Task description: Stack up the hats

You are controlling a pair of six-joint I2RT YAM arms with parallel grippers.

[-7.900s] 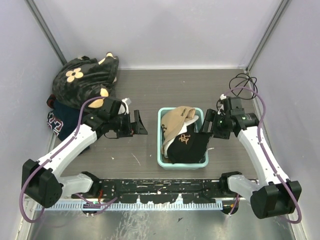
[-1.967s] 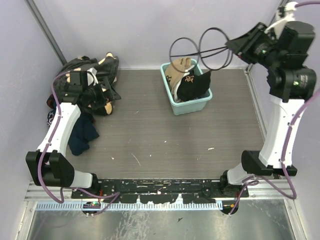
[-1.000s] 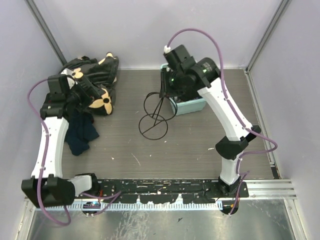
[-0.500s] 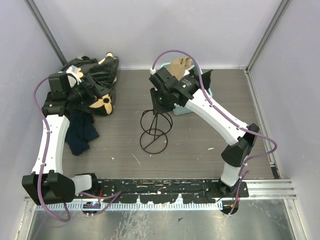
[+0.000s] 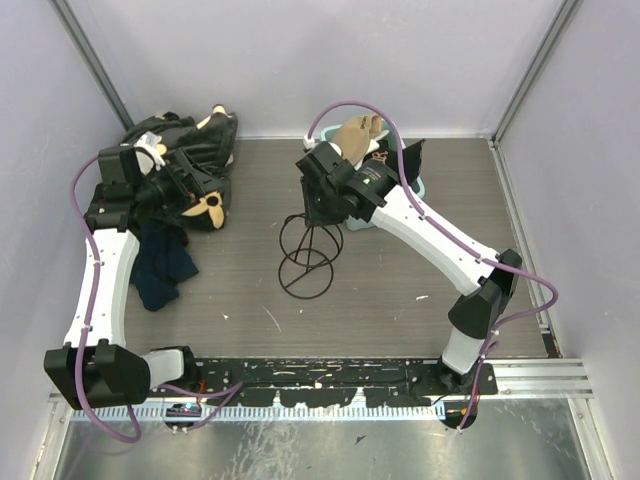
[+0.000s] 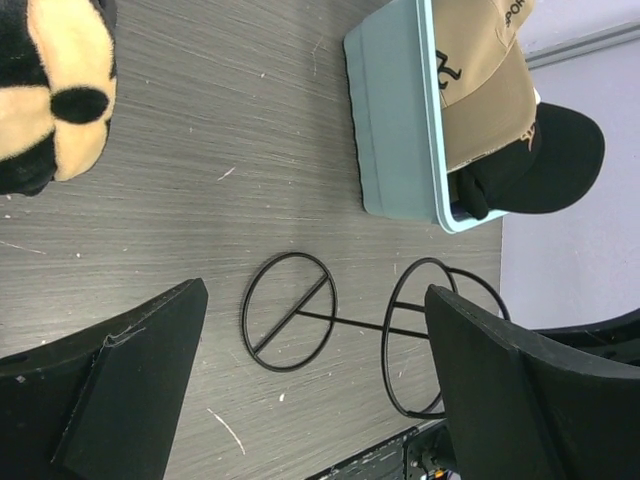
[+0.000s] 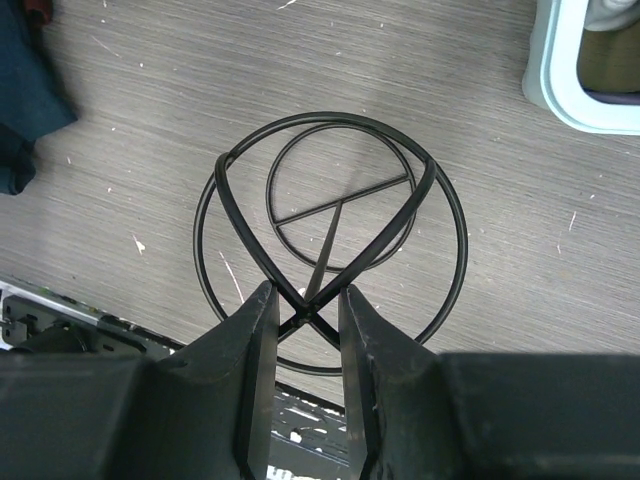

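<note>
The right gripper (image 7: 305,300) is pinched on the top of the wire stand (image 7: 326,243), just beside the teal bin (image 6: 395,120); the left gripper (image 6: 315,290), well apart from the bin, stands wide open and empty. The tan cap (image 6: 485,90) and the black cap (image 6: 555,160) sit in the bin, partly cut off; from above the right arm (image 5: 430,225) hides most of it.

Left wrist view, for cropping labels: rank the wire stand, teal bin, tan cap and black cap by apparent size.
1. Wire stand, widest span.
2. Teal bin, cropped by the frame.
3. Tan cap and black cap: too alike, both partly hidden.
</note>
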